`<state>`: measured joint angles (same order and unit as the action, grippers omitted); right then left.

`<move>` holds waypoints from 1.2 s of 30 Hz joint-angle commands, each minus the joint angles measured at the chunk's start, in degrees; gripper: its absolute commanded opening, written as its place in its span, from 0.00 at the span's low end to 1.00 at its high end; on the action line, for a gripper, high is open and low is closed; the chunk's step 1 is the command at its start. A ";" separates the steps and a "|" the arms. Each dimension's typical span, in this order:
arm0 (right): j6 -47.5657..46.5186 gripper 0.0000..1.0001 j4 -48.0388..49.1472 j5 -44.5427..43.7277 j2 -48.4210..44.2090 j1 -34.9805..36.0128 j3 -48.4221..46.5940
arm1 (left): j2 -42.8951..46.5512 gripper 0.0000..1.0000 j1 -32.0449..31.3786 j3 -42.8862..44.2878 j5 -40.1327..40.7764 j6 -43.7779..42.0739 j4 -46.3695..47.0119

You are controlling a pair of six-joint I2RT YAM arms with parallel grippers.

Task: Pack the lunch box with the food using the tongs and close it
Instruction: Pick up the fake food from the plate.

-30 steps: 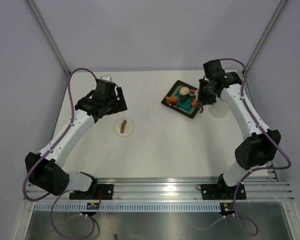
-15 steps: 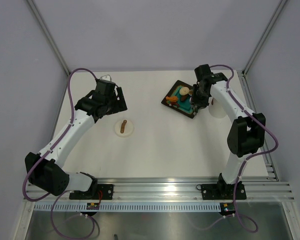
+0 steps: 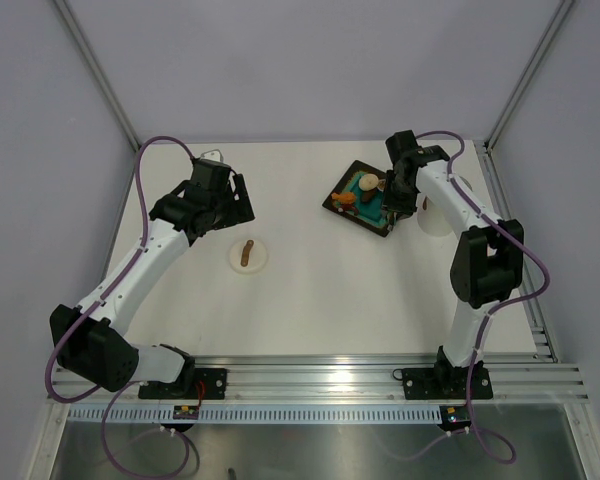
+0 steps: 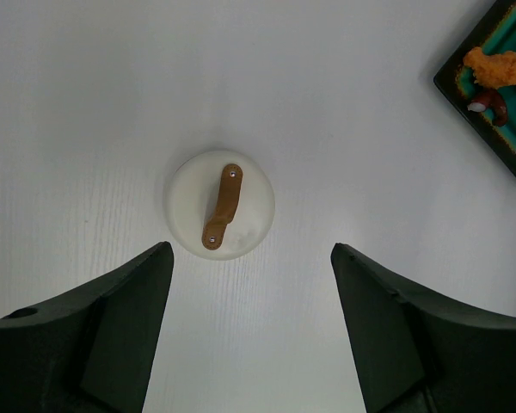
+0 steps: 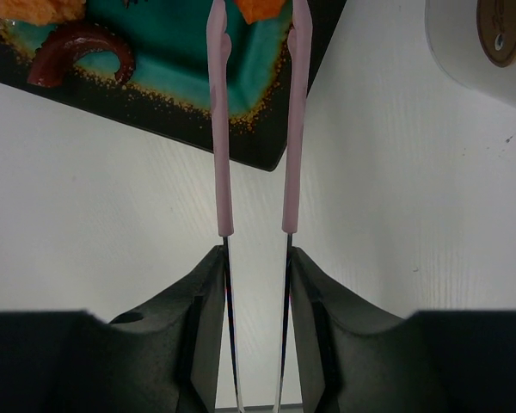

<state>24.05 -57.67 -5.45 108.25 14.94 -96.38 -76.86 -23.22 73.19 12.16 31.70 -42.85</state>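
Your right gripper [image 5: 255,258] clasps the tongs [image 5: 220,138]; squeeze gently to pinch the orange piece [image 5: 260,7] between their arms ahead. Left gripper [image 4: 251,292] hangs released above the lid [image 4: 249,194].

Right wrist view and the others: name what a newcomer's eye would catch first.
The pale pink tongs, gripped by the right gripper, reach over the black tray with its teal centre and orange food. To its left, the white lid with its brown handle lies on the table below the open left gripper.
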 commanded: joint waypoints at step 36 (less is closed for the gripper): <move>0.38 0.46 2.74 -3.07 7.86 -0.52 -5.31 | 0.13 0.79 0.37 1.87 0.49 -0.85 1.10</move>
<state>24.27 -55.40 -7.07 115.20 14.83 -99.20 -76.88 -23.22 73.19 12.16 31.51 -42.98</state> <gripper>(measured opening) 0.460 0.781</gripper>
